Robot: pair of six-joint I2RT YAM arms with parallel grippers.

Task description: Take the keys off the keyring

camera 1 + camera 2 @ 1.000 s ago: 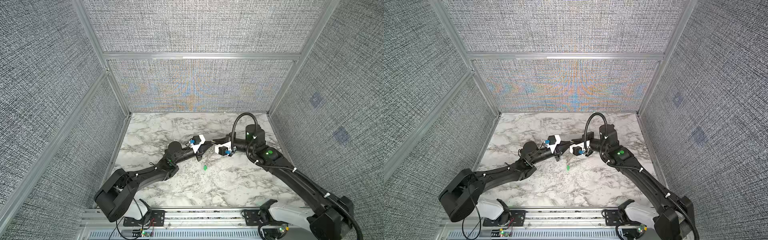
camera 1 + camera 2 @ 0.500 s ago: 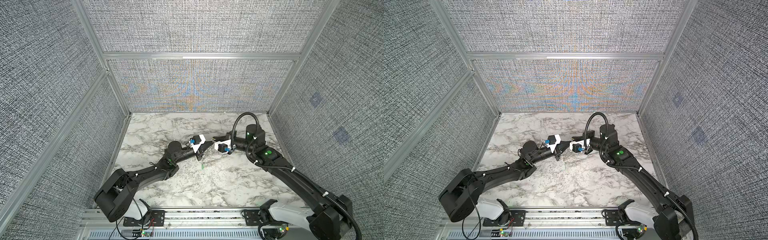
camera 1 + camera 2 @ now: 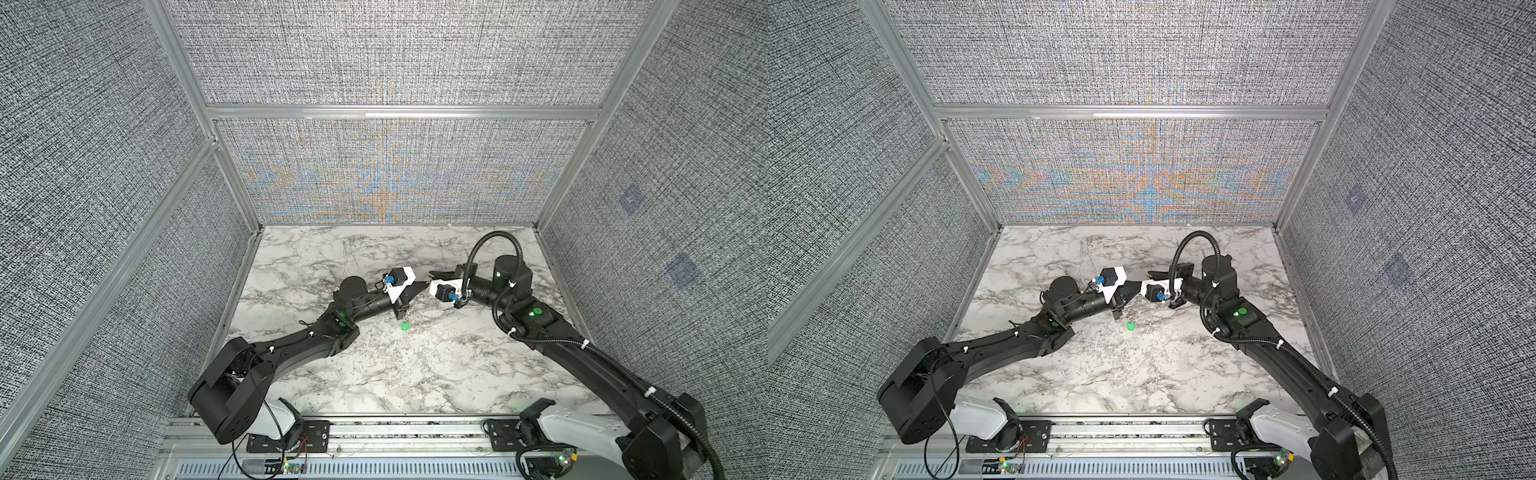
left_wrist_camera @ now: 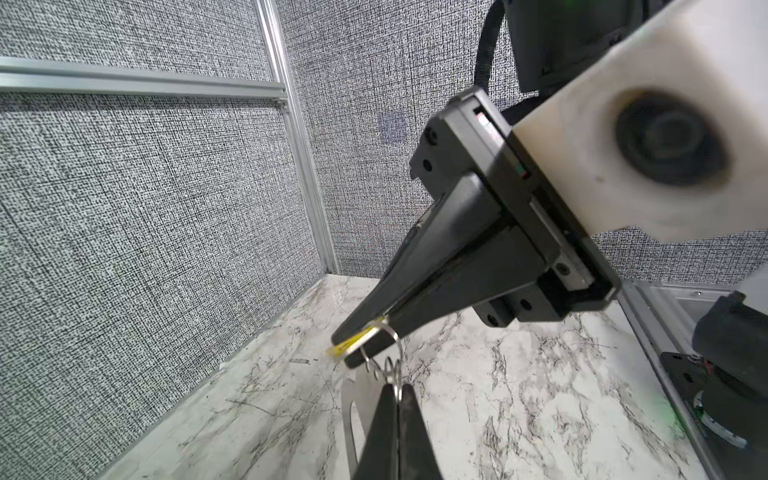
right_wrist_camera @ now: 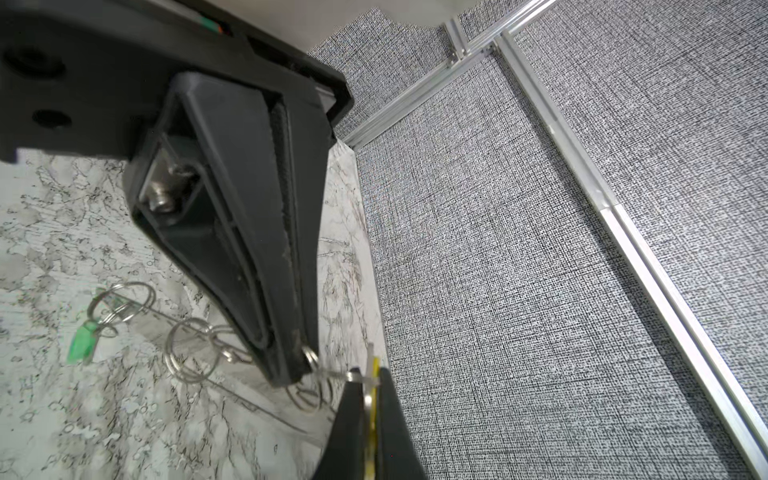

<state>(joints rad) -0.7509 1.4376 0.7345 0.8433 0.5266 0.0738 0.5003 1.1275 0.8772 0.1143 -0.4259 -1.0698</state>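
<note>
In the left wrist view my left gripper (image 4: pixel 397 390) is shut on a small wire loop of the keyring (image 4: pixel 352 399), a flat grey metal plate hanging under the fingers. Tip to tip with it, my right gripper (image 5: pixel 368 380) is shut on the yellow-tagged key (image 5: pixel 376 370), whose ring still links to that loop. The green-tagged key (image 5: pixel 83 341) dangles from rings at the plate's other end. In both top views the left gripper (image 3: pixel 424 284) (image 3: pixel 1139 283) and right gripper (image 3: pixel 430 274) (image 3: pixel 1148 273) meet above the table's middle, with the green tag (image 3: pixel 404 327) (image 3: pixel 1130 327) hanging low.
The marble table (image 3: pixel 415 374) is boxed in by grey fabric walls on three sides. An aluminium rail (image 3: pixel 374 432) runs along the front edge, with both arm bases on it. The right arm's cable loop (image 3: pixel 494 245) arches above its wrist.
The left gripper has closed fully on the loop. The left gripper has shifted a little towards the right one, and the green tag has swung slightly left.
</note>
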